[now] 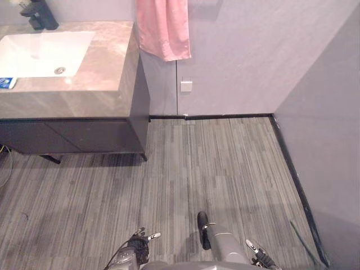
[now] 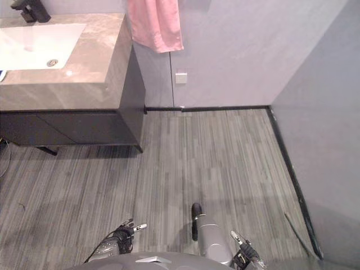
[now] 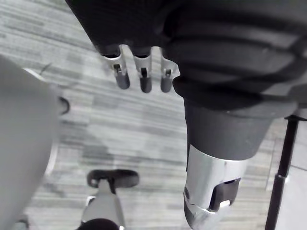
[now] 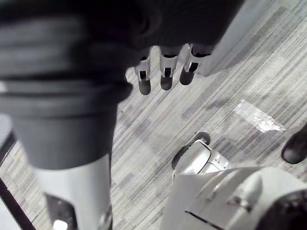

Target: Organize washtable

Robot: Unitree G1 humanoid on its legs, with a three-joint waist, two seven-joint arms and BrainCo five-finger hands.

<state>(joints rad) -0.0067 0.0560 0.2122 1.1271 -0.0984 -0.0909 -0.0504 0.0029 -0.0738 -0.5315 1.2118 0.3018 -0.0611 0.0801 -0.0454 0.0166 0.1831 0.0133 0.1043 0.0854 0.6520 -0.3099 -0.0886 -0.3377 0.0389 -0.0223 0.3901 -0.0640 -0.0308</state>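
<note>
1. Left hand [image 1: 138,246] — fingers straight and loose, nothing held, well apart from the washtable [image 1: 95,84].
2. Right hand [image 1: 259,256] just as slack and empty, farther from the washtable.
3. In the washtable a white basin [image 1: 45,53], black tap [image 1: 39,14] behind — pink towel [image 1: 163,28] hanging just beside.

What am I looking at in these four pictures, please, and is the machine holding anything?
This is a two-legged humanoid robot. The two wide pictures come from cameras in its head, looking down; the two close ones from cameras on its wrists. Ahead to its left stands the washtable, with a white sink, a black faucet and a small blue item at the counter's edge. A pink towel hangs on the wall beside it. The left hand and right hand hang low, open, holding nothing.
</note>
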